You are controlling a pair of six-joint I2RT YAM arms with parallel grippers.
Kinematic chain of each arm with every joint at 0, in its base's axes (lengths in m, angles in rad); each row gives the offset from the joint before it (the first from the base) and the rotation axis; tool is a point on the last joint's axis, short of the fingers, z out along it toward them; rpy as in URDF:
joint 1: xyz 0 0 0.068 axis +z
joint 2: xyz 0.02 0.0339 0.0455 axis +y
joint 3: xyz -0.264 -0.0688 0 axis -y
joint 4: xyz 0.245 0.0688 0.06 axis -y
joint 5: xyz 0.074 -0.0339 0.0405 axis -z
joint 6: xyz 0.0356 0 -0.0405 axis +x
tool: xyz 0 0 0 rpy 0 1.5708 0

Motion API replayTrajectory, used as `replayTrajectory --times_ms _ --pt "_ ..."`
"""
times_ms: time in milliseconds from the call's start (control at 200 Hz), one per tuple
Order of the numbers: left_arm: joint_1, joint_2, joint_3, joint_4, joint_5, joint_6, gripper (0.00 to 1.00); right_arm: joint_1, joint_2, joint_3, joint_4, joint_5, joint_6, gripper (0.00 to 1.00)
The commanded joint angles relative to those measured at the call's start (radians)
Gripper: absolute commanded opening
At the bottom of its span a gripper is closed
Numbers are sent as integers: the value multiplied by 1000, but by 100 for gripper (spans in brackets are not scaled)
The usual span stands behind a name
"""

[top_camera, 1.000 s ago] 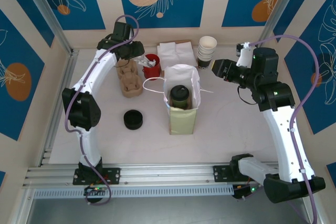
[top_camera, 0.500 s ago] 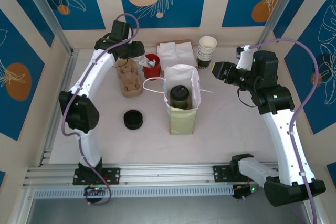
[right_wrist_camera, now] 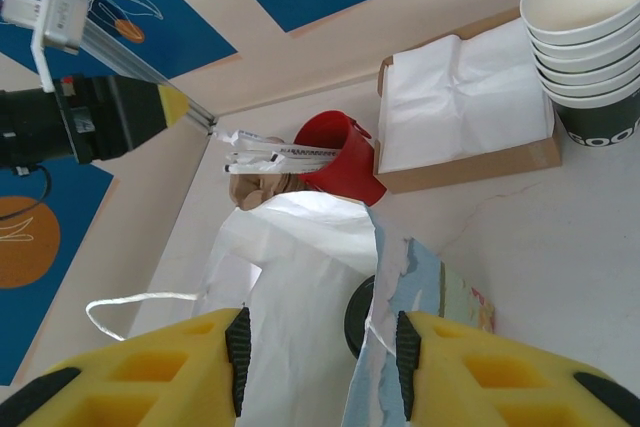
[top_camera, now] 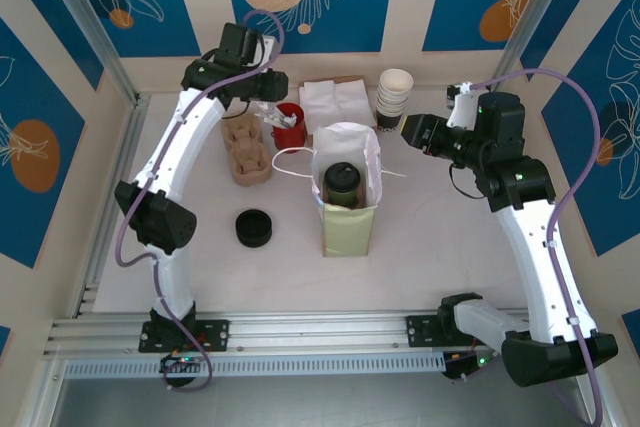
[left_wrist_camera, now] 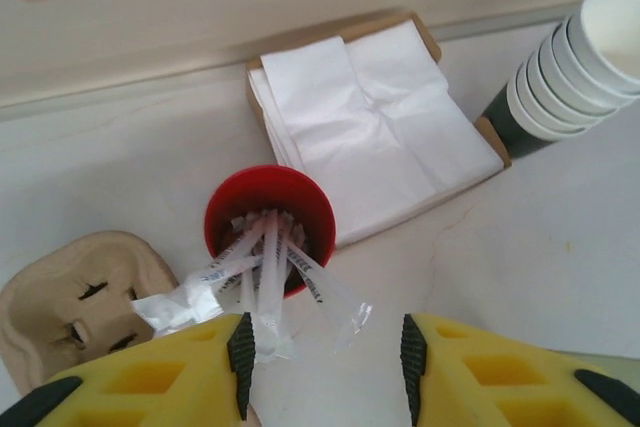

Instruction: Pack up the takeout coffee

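The takeout coffee (top_camera: 342,184), an olive-green cup under a black lid, stands inside the open white paper bag (top_camera: 348,232) at mid-table. In the right wrist view a slice of its lid (right_wrist_camera: 357,319) shows past the bag's torn rim (right_wrist_camera: 300,297). My left gripper (top_camera: 268,107) hovers at the back left over a red cup (left_wrist_camera: 270,219) of wrapped straws. It (left_wrist_camera: 325,362) is open, and the straw wrapper ends lie loose near its left pad. My right gripper (top_camera: 410,129) is open to the right of the bag, pointing at it. Nothing is held between its fingers (right_wrist_camera: 318,357).
White napkins in a cardboard tray (top_camera: 335,102) lie against the back wall. Stacked cream cups (top_camera: 394,97) stand to their right. A brown pulp cup carrier (top_camera: 247,152) sits left of the red cup. A low stack of black lids (top_camera: 254,228) lies left of the bag.
The left arm has swung its wrist toward the back and a little right, over the red cup. Its jaws narrowed slightly. The right arm has barely shifted.
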Motion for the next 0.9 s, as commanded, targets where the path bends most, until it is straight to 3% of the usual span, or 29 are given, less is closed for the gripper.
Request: replayTrajectory --times_ms 0,895 --pt "-26 32 22 -38 52 42 42 -5 1 8 12 -6 -1 45" --pt "-86 240 147 -69 4 153 31 -19 33 -6 17 5 -25 45"
